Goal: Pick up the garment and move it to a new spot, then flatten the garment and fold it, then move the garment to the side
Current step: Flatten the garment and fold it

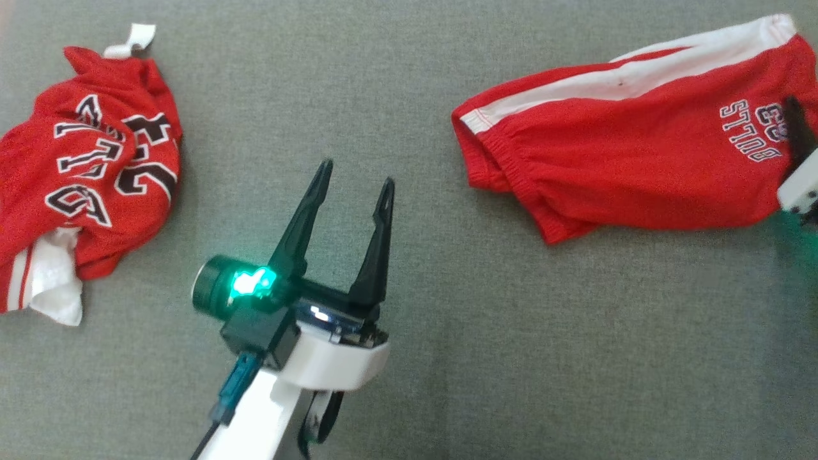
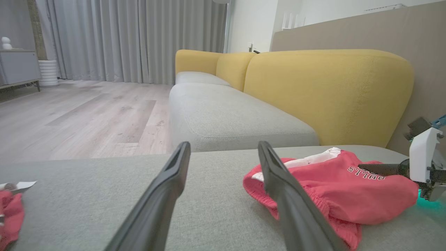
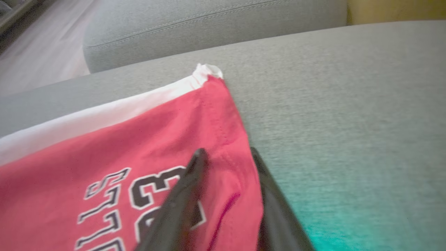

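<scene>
In right end effector [image 3: 227, 152], garment [image 3: 104, 150] edge

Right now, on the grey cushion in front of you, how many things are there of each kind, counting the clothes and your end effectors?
red shorts: 1
crumpled red jersey: 1
end effectors: 2, the left end effector and the right end effector
total: 4

Your left gripper [image 1: 354, 182], dark fingers spread, sits over the grey woven fabric surface [image 1: 511, 351]. Crumpled red jersey with large black lettering [image 1: 89, 172] lies left; red white-striped garment lettered "BULLS 23" [image 1: 613, 166] lies right, right gripper [image 1: 797, 131] at its right edge.
</scene>
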Controlling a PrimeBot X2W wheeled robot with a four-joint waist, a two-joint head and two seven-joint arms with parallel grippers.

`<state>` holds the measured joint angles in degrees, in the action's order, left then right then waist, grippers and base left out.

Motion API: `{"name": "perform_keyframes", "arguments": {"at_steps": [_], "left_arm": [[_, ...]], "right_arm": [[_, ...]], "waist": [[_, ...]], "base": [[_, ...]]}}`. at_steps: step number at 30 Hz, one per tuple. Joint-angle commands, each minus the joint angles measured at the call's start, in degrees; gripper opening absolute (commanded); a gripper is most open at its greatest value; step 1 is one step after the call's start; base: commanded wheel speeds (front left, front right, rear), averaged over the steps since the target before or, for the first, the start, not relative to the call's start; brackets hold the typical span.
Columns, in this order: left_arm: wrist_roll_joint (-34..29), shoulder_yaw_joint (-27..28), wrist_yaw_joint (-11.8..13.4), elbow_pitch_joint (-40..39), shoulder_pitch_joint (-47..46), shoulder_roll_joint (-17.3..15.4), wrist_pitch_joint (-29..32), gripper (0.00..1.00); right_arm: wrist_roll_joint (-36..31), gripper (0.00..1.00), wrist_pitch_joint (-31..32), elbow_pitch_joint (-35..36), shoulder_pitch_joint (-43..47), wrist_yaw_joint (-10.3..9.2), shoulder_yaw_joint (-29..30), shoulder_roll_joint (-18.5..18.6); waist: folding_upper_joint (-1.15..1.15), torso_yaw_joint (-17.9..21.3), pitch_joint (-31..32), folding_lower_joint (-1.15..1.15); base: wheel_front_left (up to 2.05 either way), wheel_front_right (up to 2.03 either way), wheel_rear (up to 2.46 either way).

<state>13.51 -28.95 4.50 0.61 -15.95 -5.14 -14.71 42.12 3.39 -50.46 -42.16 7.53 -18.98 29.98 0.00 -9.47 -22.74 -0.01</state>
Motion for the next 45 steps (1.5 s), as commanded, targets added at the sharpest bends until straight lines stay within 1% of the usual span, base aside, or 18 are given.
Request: {"name": "perform_keyframes", "arguments": {"at_steps": [1, 5, 11, 16, 20, 22, 25, 28, 30, 31, 34, 36, 37, 38, 39, 40, 43, 45], "left_arm": [[-1.0, 2.7, -0.2, -2.4, 0.4, 0.1, -0.3, 1.00], [-3.7, 5.5, -0.5, -3.6, 3.5, 0.7, -0.3, 1.00], [-5.7, 9.2, -1.3, -4.3, 7.6, 0.9, -0.3, 1.00], [-7.1, 10.3, -2.6, -4.1, 8.9, 1.1, -0.3, 1.00], [-7.6, 10.5, -3.4, -3.9, 9.3, 1.4, -0.3, 1.00], [-8.0, 10.5, -3.7, -3.7, 9.5, 1.5, -0.3, 1.00], [-8.2, 10.7, -4.2, -3.3, 9.8, 1.6, -0.3, 1.00], [-8.3, 10.9, -4.6, -3.2, 9.8, 1.8, -0.3, 1.00], [-8.2, 11.1, -4.8, -3.6, 9.8, 1.9, -0.3, 1.00], [-8.2, 11.1, -4.8, -3.6, 9.8, 1.9, -0.3, 1.00], [-7.8, 11.3, -4.9, -3.8, 9.8, 2.0, -0.3, 1.00], [-7.6, 11.1, -5.0, -3.8, 9.7, 2.1, -0.3, 1.00], [-7.4, 10.9, -5.1, -3.7, 9.6, 2.1, -0.3, 1.00], [-7.3, 10.7, -5.2, -3.6, 9.5, 2.1, -0.3, 1.00], [-7.1, 10.5, -5.3, -3.5, 9.4, 2.2, -0.3, 1.00], [-7.0, 10.3, -5.3, -3.4, 9.3, 2.2, -0.3, 1.00], [-6.5, 10.1, -5.0, -3.6, 9.1, 2.2, -0.3, 1.00], [-6.0, 10.1, -4.6, -3.8, 9.3, 2.2, -0.3, 1.00]], "right_arm": [[1.1, 0.00, 0.1, 1.7, 3.1, -0.04, -1.5, 0.7], [2.8, 0.00, -2.3, 2.6, 3.7, -0.04, -2.2, 1.2], [3.8, 0.00, -5.4, 0.4, 6.1, -0.04, -1.8, 2.6], [3.4, 0.00, -6.9, -1.6, 8.6, -0.04, -0.9, 5.3], [2.9, 0.00, -9.4, 0.0, 7.7, -0.04, -0.1, 5.3], [2.4, 0.00, -10.3, 2.3, 7.0, -0.04, -0.3, 4.7], [2.1, 0.00, -10.6, 7.6, 6.1, -0.04, -1.0, 3.3], [1.6, 0.00, -9.8, 14.4, 6.2, -0.04, -2.3, 1.9], [1.4, 0.00, -8.3, 19.1, 6.7, -0.04, -3.5, 0.3], [1.4, 0.00, -8.3, 19.1, 6.7, -0.04, -3.5, 0.3], [-0.3, 0.00, -6.8, 24.7, 7.6, -0.04, -5.1, -3.0], [-1.2, 0.00, -5.6, 26.9, 8.5, -0.04, -6.7, -6.4], [-1.7, 0.27, -5.1, 27.5, 9.0, -0.04, -7.6, -8.2], [-2.1, 0.45, -4.4, 27.8, 9.7, -0.04, -8.7, -10.0], [-2.5, 0.88, -3.8, 27.8, 10.4, -0.04, -9.6, -11.5], [-3.1, 1.00, -3.5, 27.6, 11.0, -0.04, -10.1, -12.5], [-4.8, 1.00, -4.9, 27.9, 12.9, -0.04, -9.8, -14.1], [-5.7, 1.00, -7.1, 29.0, 14.4, -0.04, -8.0, -13.7]], "waist": [[0.00, -0.2, 0.9, 0.01], [0.00, 1.1, 3.1, 0.01], [0.00, 4.5, 6.7, 0.01], [0.00, 5.9, 7.9, 0.01], [0.00, 6.4, 8.4, 0.01], [0.00, 6.5, 8.8, 0.01], [0.00, 6.6, 9.1, 0.01], [0.00, 6.4, 9.3, 0.01], [0.00, 6.1, 9.2, 0.01], [0.00, 6.1, 9.2, 0.01], [0.00, 5.6, 9.0, 0.01], [0.00, 5.0, 8.8, 0.01], [0.00, 4.7, 8.7, 0.01], [0.00, 4.3, 8.7, 0.01], [0.00, 3.9, 8.6, 0.01], [0.00, 3.5, 8.6, 0.01], [0.00, 2.6, 8.8, 0.01], [0.00, 2.3, 9.2, 0.01]], "base": [[0.00, 0.00, 0.00], [0.00, 0.00, 0.00], [0.00, 0.00, 0.00], [0.00, 0.00, 0.00], [0.00, 0.00, 0.00], [0.00, 0.00, 0.00], [0.00, 0.00, 0.00], [0.00, 0.00, 0.00], [0.00, 0.00, 0.00], [0.00, 0.00, 0.00], [0.00, 0.00, 0.00], [0.00, 0.00, 0.00], [0.00, 0.00, 0.00], [0.00, 0.00, 0.00], [0.00, 0.00, 0.00], [0.00, 0.00, 0.00], [0.00, 0.00, 0.00], [0.00, 0.00, 0.00]]}}
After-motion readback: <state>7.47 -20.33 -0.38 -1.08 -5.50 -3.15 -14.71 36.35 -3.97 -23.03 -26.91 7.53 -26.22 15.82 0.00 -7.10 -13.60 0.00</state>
